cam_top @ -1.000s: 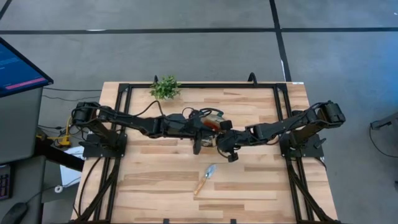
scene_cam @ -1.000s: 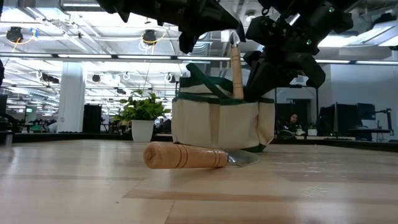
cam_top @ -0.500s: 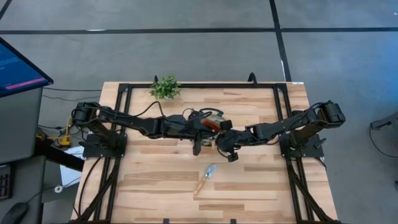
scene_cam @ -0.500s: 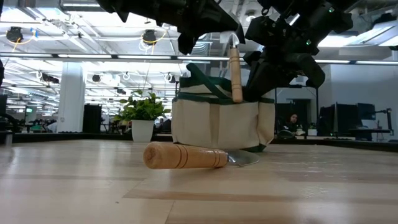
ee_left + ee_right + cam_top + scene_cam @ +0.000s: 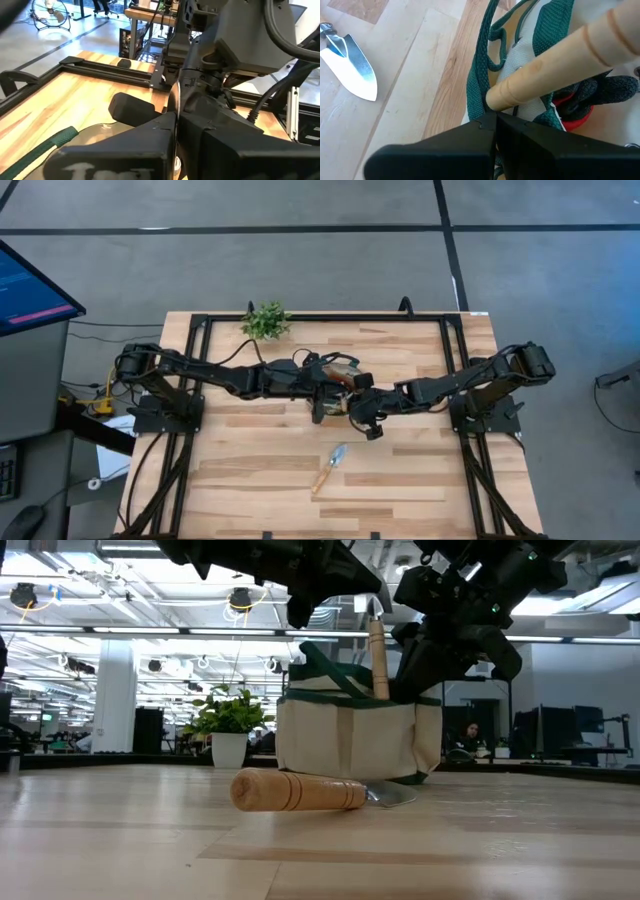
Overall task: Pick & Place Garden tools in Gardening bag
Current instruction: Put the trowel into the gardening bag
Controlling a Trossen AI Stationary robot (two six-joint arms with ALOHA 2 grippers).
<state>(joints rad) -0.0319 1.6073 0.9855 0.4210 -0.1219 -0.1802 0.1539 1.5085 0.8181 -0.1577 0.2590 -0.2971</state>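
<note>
Lowering is the step in hand: a wooden-handled tool (image 5: 378, 658) hangs upright over the gardening bag (image 5: 355, 738), held by its metal end in the clamped left gripper (image 5: 372, 606). The right gripper (image 5: 492, 116) is closed on the bag's green strap (image 5: 481, 90). The handle should be guided straight down into the bag and released only once seated. A trowel (image 5: 330, 468) lies on the table (image 5: 420, 490), well apart.
</note>
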